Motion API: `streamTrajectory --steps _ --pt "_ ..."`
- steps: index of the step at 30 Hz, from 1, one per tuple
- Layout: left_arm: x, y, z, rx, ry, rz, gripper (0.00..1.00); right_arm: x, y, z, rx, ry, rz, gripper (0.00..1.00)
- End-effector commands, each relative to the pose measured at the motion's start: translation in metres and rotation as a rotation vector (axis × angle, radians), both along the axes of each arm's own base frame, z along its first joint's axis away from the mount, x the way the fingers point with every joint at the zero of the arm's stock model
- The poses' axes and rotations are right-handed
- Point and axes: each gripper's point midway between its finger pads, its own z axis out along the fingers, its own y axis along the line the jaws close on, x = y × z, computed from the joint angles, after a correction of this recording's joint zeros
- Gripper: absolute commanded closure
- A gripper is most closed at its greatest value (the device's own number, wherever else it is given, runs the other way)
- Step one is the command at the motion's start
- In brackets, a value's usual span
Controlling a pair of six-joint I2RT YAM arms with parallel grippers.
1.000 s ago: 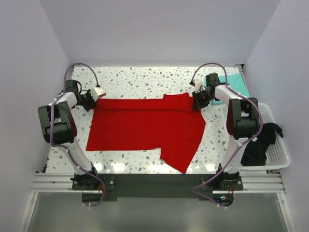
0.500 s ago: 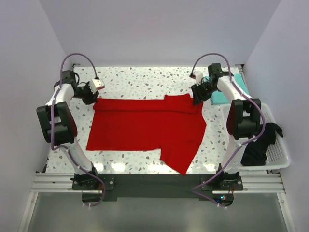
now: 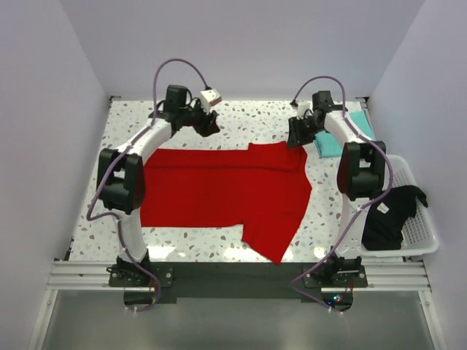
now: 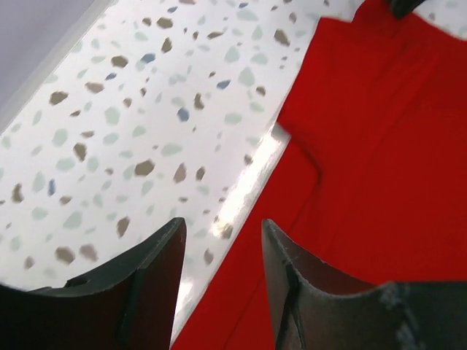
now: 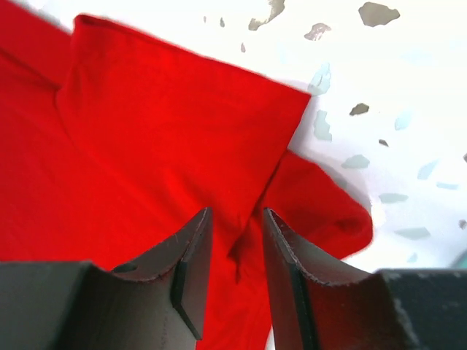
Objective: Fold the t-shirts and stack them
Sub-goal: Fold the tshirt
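You are looking at a soft, matte red t-shirt lying spread flat on the glossy speckled terrazzo table. Your left gripper is hanging with its dark tapered fingers spread over the shirt's far edge, pinching nothing. Your right gripper is likewise parted above a layered red flap. Only the top view is showing the mint-teal t-shirt by the right arm and the black t-shirt draping over the white lattice basket.

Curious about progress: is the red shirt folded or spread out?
Spread out: the red t-shirt lies flat across the table, only its far side doubled over.
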Motion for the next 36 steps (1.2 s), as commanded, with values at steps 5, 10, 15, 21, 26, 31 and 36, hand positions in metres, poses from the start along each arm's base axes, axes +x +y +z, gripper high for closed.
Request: streamTrajectory --steps 5,10,15,21,26,31,36 --pt "0.03 -0.079 -0.018 -0.216 0.135 0.131 0.49 0.039 0.005 -0.015 0.058 -0.019 -0.119 0.6" --pt "0.027 -0.108 -0.051 -0.219 0.197 0.139 0.48 0.053 0.001 -0.029 0.045 -0.03 -0.162 0.56" --pt "0.026 -0.123 -0.071 -0.232 0.229 0.121 0.45 0.056 0.002 -0.038 0.042 -0.02 -0.167 0.54" --pt "0.019 -0.137 -0.09 -0.241 0.274 0.09 0.42 0.059 0.007 -0.04 0.076 -0.015 -0.158 0.55" --pt "0.022 -0.148 -0.093 -0.263 0.265 0.077 0.42 0.064 0.014 -0.036 0.121 -0.014 -0.162 0.56" --pt "0.027 -0.157 -0.094 -0.292 0.288 0.071 0.43 0.067 0.017 -0.034 0.136 -0.015 -0.159 0.61" --pt "0.023 -0.165 -0.088 -0.323 0.301 0.026 0.68 0.064 0.024 -0.026 0.179 -0.009 -0.127 0.88"
